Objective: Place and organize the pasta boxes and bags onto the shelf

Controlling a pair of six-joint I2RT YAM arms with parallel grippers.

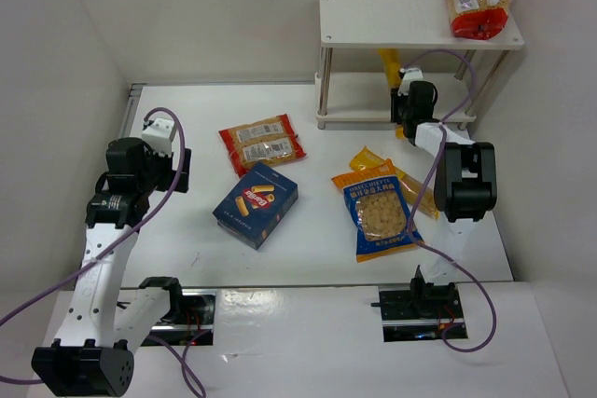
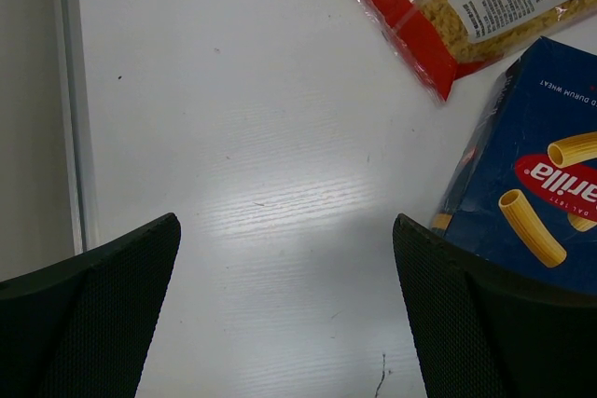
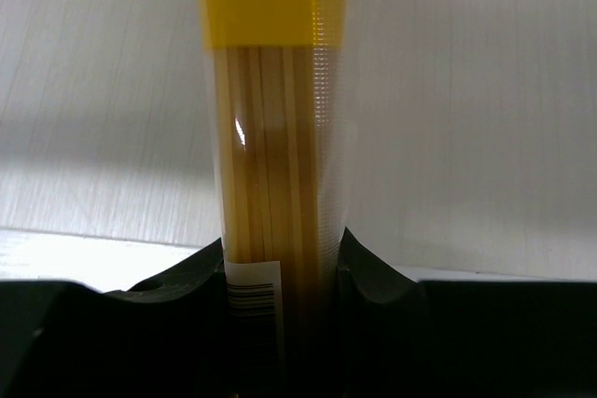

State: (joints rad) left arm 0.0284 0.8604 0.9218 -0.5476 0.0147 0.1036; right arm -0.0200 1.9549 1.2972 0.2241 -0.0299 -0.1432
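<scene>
We are clamping our right pincer (image 3: 282, 272) on a long narrow yellow bag of spaghetti (image 3: 270, 137), holding it at the lower board of the small white two-tier shelf (image 1: 373, 20). One red-edged clear bag of tan pasta (image 1: 478, 8) is lying on the top board. Another red-edged bag (image 1: 262, 144), a dark blue cardboard box (image 1: 256, 203), a blue-and-orange bag (image 1: 379, 216) and a yellow-orange bag (image 1: 368, 159) are waiting on the white counter (image 1: 187, 240). Our left pincer (image 2: 284, 314) is hanging wide apart beside the box. White walls (image 1: 233, 16) are enclosing the counter.

Shelf (image 1: 373, 20) back right — one bag (image 1: 479, 8) on top, box (image 1: 256, 202) on table (image 1: 317, 240) centre.
</scene>
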